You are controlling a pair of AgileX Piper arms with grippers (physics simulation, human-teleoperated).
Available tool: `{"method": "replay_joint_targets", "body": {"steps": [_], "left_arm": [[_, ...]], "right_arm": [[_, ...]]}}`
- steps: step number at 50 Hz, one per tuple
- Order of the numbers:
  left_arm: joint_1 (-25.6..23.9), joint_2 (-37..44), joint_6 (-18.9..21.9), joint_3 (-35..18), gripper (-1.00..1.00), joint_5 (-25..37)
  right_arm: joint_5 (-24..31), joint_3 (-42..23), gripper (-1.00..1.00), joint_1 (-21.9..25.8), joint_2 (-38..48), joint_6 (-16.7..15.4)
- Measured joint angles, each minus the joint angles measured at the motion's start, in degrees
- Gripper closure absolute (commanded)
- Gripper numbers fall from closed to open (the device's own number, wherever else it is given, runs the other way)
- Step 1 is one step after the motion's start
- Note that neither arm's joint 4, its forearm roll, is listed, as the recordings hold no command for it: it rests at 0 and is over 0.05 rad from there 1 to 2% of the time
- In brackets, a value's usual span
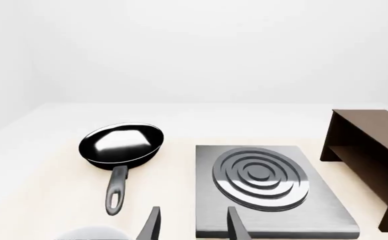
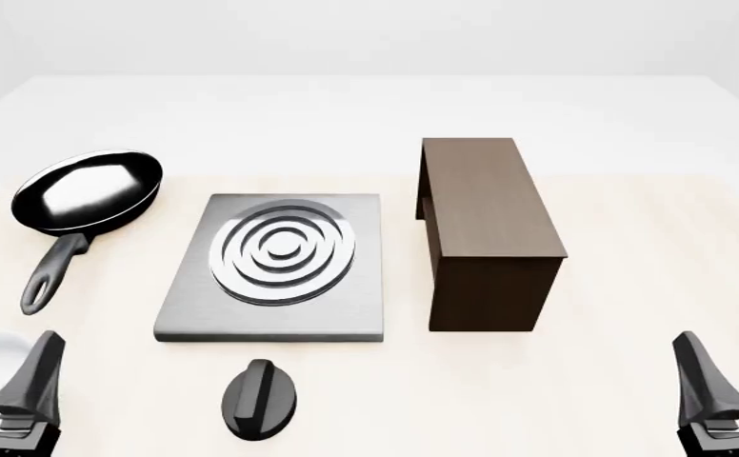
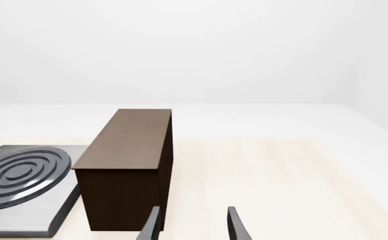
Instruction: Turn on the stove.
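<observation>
Both grippers were parked at the near edge of the table, the left gripper (image 2: 8, 376) down in the near-left corner and the right gripper (image 2: 726, 376) in the near-right, each with its fingers spread apart and nothing between them. Neither was anywhere close to touching anything yet.

The stove (image 2: 274, 271) sat a bit left of center, and its knob (image 2: 262, 398) lay on the table just near of the slab's front edge, closer to the left arm.

What I'd worry about: that knob looked small, with only a thin ridge to grab. Come in off-axis to the ridge and the fingers would probably slip off the rounded top, or just shove the knob sideways instead of twisting it. The right arm would have to reach past the wooden box (image 2: 484, 233), so clipping it seemed possible.

Looks-wise, the slab was flat brushed grey metal with raised concentric silver rings. The knob was matte black and round. The frying pan (image 2: 90, 195), far left, was glossy black with a looped handle, and the box was dark brown woodgrain, blocky.
</observation>
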Motion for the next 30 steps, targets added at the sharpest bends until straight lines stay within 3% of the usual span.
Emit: {"method": "replay_joint_targets", "body": {"steps": [16,30], "left_arm": [[2.0,0.0,-1.1,-3.2,-1.0,3.2],[1.9,0.5,0.1,-26.5,-1.0,22.0]], "right_arm": [[-0.1,-0.1,-1.0,0.0,0.2,-0.2],[-0.1,-0.2,-1.0,0.0,0.2,-0.3]]}}
